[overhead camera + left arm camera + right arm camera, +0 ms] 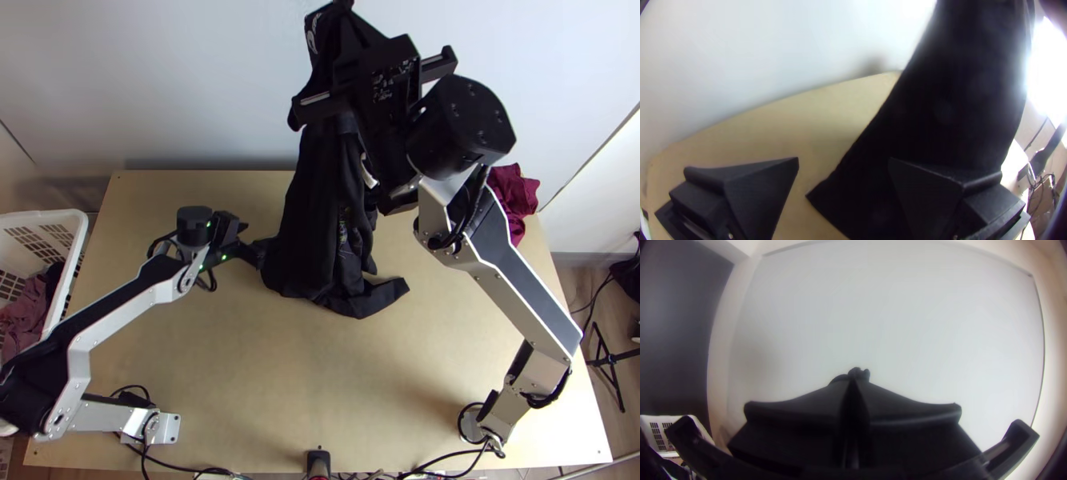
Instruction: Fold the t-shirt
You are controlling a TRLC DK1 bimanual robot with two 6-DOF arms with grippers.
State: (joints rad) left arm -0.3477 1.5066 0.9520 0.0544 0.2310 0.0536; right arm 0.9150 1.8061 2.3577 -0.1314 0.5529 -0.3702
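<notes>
Left arm (124, 318): We see it folded outward from its base, then angled back inward, with its wrist low over the table (216, 368).
Left gripper (242, 240): We find it beside the cloth, aimed toward the table's middle; its fingers (760, 184) stand wide apart, with cloth visible in the gap (contact we cannot tell).
Right arm (520, 280): We observe it bent outward above its base, then extended up and inward, its wrist raised high.
Right gripper (340, 6): We see it aimed toward the far wall (184, 88), well above the table; its fingers (818, 400) are together, clamped on a bunched part of the t-shirt (316, 216).
T-shirt: We locate it between the arms, hanging in long folds, its lower part gathered on the table.
Surroundings: We note dark red cloth (516, 196) at the table's far right and a white basket (64, 220) holding clothes (28, 312) at the left.
</notes>
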